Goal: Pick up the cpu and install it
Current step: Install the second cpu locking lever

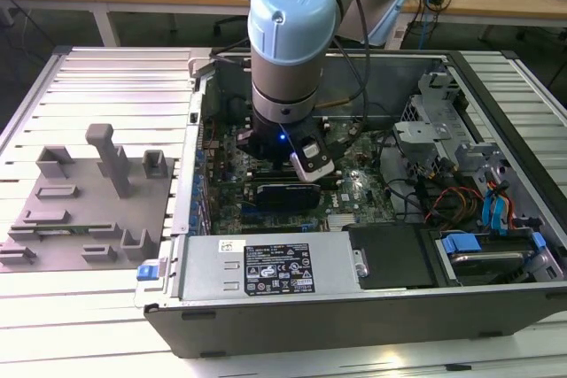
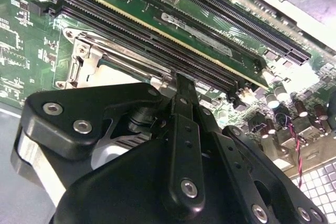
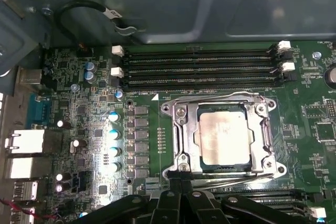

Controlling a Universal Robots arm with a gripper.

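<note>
**A:** Start with the gripper [image 3: 181,190]. What is it doing?

**B:** In the first wrist view its dark fingers [image 3: 178,203] come up from the bottom centre of the frame, drawn together into a narrow tip. That tip sits at the lower edge of the socket frame [image 3: 181,140], right by the small lever end there. It carries nothing that I can see.

**A:** And the cpu?

**B:** The cpu [image 3: 223,140] already lies flat in the socket, silver top up, just right of centre in that frame. From the fingertips it lies just beyond and a little to the frame's right, very near. It is square, so it has no long axis to speak of.

**A:** Does the second wrist view add anything?

**B:** It looks over the gripper body [image 2: 173,182] from close behind, and the single dark finger [image 2: 181,108] meets the metal frame mid-picture; whether it truly touches, I cannot tell. The memory slots [image 2: 157,35] run diagonally above.

**A:** The exterior view?

**B:** The arm [image 1: 288,50] reaches down into the open computer case [image 1: 266,276], centre frame, with the grey fixture tray [image 1: 89,210] at the left.
</note>
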